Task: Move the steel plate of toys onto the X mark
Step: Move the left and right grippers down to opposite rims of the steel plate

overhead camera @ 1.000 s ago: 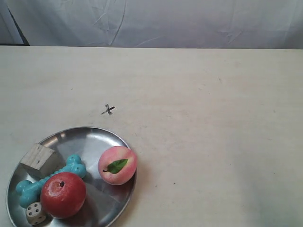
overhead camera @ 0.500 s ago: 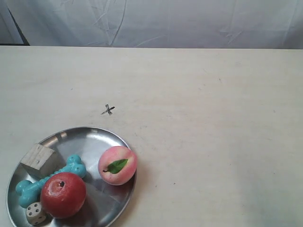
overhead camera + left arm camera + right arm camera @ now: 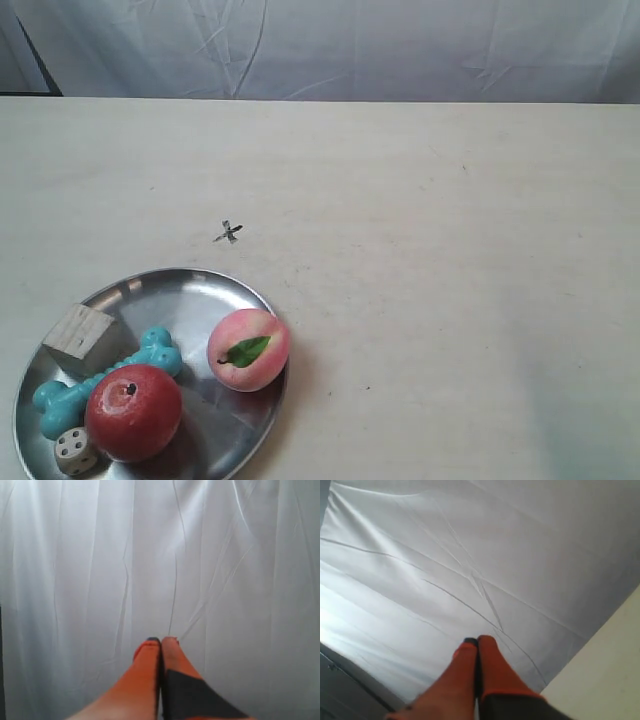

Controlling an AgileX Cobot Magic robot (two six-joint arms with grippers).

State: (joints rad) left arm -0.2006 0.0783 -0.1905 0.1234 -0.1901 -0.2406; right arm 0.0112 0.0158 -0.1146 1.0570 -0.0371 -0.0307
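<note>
You see the round, shallow, shiny steel plate [image 3: 195,298] sitting on the pale cream worktop [image 3: 450,300], exactly where it sat a second ago; nothing on it has shifted either. The tiny dark grey hand-drawn X mark [image 3: 229,233] lies on bare worktop just beyond the plate's far rim, apart from it, so the plate is not on the mark.

Inside the plate, the pink peach with its green leaf [image 3: 248,349] rests against the rim on the side towards the exterior view's right. The glossy red apple [image 3: 133,411] stands near the plate's middle, touching the turquoise bone [image 3: 150,353] that runs behind it. The pale wooden cube [image 3: 82,337] sits at the plate's far left, and the small white die with dark dots [image 3: 75,450] lies just beside the apple at the near rim.

Your left claw [image 3: 161,641] is closed on nothing, its orange fingertips pressed together and facing the white curtain [image 3: 100,555]. Your right claw [image 3: 477,641] is likewise pinched closed and empty.
</note>
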